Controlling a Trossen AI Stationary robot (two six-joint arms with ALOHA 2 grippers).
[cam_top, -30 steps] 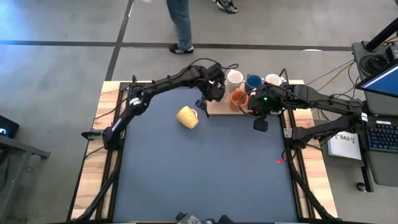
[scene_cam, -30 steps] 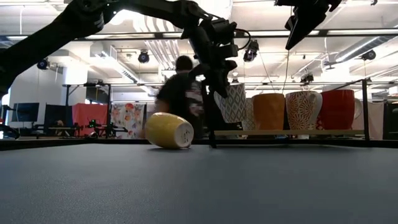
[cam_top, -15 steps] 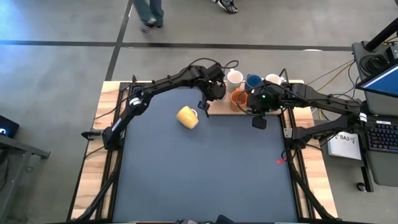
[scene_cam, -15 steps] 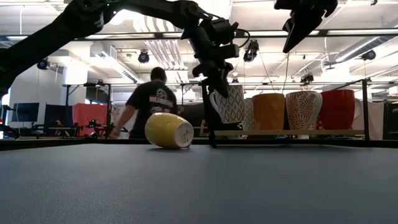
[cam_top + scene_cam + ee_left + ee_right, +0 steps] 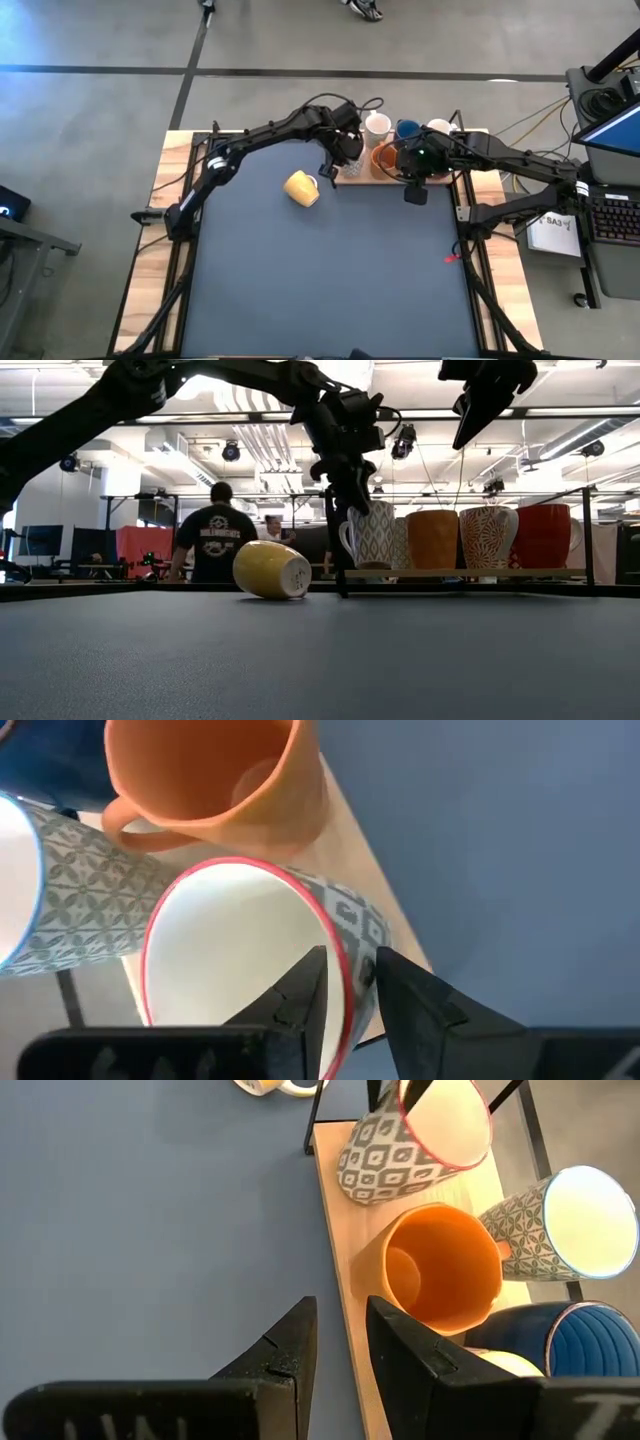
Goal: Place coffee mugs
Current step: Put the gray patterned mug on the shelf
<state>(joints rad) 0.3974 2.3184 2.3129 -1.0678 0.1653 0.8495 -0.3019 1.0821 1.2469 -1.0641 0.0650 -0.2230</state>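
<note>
Landmark: light wooden board [image 5: 335, 1240] at the far edge of the dark blue table mat [image 5: 330, 270].

Left gripper [image 5: 345, 982]: fingers slightly open around the red-edged rim of a white, grey-patterned ceramic mug [image 5: 250, 945] standing on the board's end.

Plain orange mug [image 5: 440, 1280]: on the board, just beside the patterned mug.

Right gripper [image 5: 335, 1342]: raised above the board near the orange mug, fingers slightly apart, holding nothing.

Yellow mug [image 5: 301, 187]: on its side on the mat, near the board.

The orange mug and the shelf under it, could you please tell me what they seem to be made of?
The orange mug looks like glazed ceramic: smooth, evenly coloured walls with a soft sheen. The shelf looks like pale unfinished wood or plywood, matte with faint grain, though laminate is possible.
</note>
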